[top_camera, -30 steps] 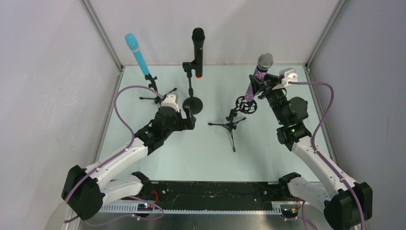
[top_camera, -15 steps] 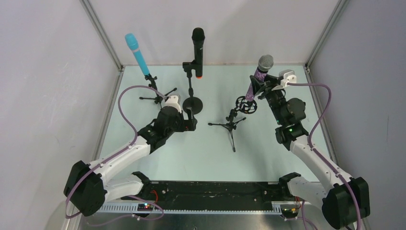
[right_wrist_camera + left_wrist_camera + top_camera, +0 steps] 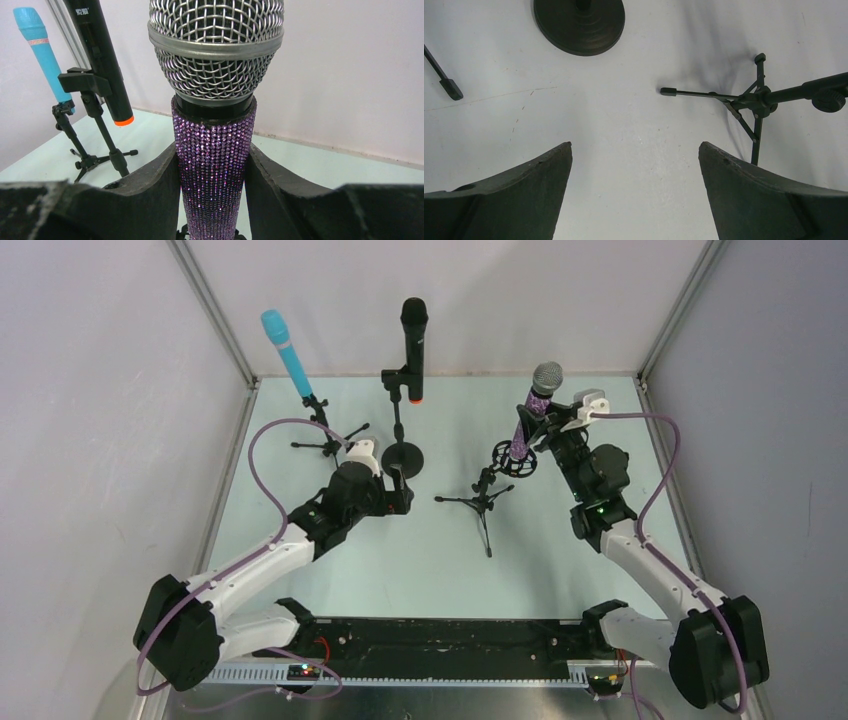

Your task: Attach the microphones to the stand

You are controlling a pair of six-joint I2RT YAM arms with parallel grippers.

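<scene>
My right gripper (image 3: pixel 541 428) is shut on the purple glitter microphone (image 3: pixel 530 412), held nearly upright with its silver mesh head on top. In the right wrist view both fingers (image 3: pixel 159 175) press the mic's (image 3: pixel 214 115) sparkly body. Its lower end sits at the black ring mount (image 3: pixel 513 460) of the small tripod stand (image 3: pixel 485 502). The turquoise microphone (image 3: pixel 285 352) stands clipped on the left tripod (image 3: pixel 325 435). The black microphone with the orange end (image 3: pixel 413 340) is clipped on the round-base stand (image 3: pixel 402 458). My left gripper (image 3: pixel 400 490) hangs open and empty over the table (image 3: pixel 635 145).
Grey walls and metal frame posts close in the pale green table on three sides. The tripod's legs (image 3: pixel 754 100) spread over the table's centre, right of my left gripper. The round base (image 3: pixel 579 25) lies just ahead of it. Purple cables loop beside both arms.
My right gripper has carried the purple microphone slightly down and to the left, toward the ring mount. The left arm shifted a little toward the centre, then stayed still.
</scene>
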